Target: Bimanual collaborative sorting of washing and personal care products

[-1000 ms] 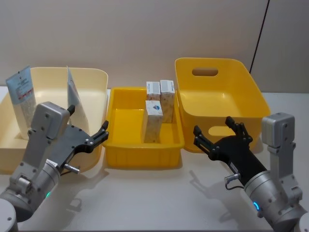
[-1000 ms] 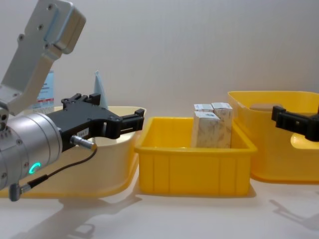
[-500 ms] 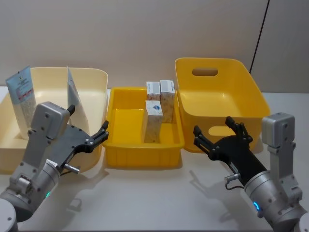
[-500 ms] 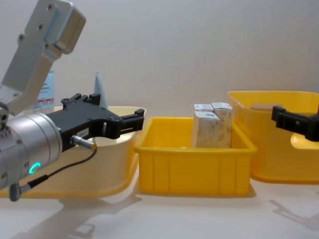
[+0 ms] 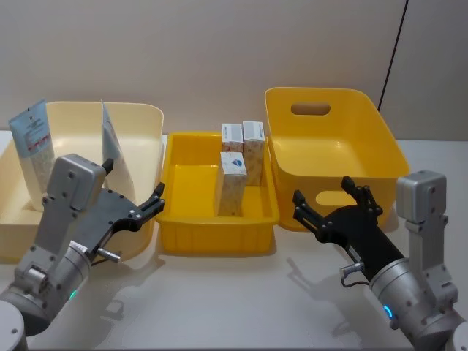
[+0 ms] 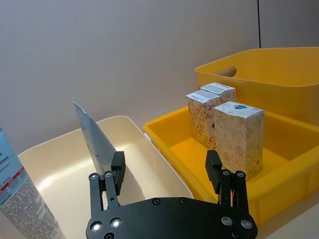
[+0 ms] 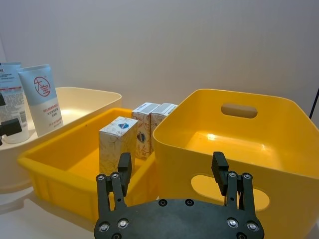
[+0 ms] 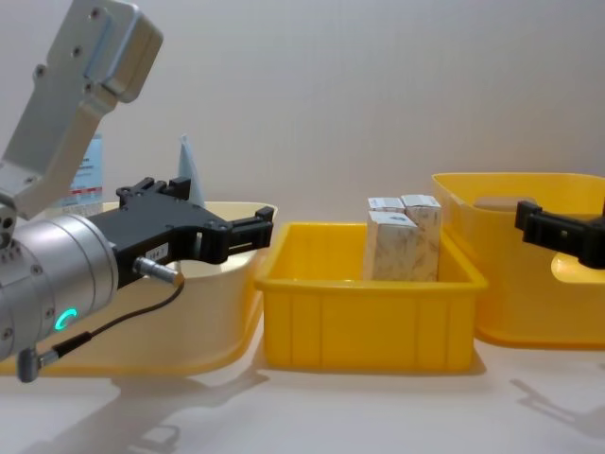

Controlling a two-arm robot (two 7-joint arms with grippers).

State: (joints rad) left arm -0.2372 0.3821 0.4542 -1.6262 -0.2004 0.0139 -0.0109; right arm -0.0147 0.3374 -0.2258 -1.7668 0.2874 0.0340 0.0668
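My left gripper (image 6: 165, 160) hung by the near right corner of the cream bin (image 5: 139, 108). Its fingers (image 6: 116, 169) were spread wide, with nothing between them. Two white tubes (image 5: 33, 155) stood in that bin, at about ten o'clock from the fingers and well clear of them. Their long axes ran near vertical with a slight lean, flat blue ends up. In the low yellow tray (image 5: 216, 241), three cartons (image 5: 232, 183) stood upright towards its one o'clock corner, one in front of a side-by-side pair. They sat roughly two o'clock from the left fingers and ten o'clock from the right ones. My right gripper (image 7: 171, 160) was just as wide open and empty, just before the tall yellow bin (image 5: 380, 142).
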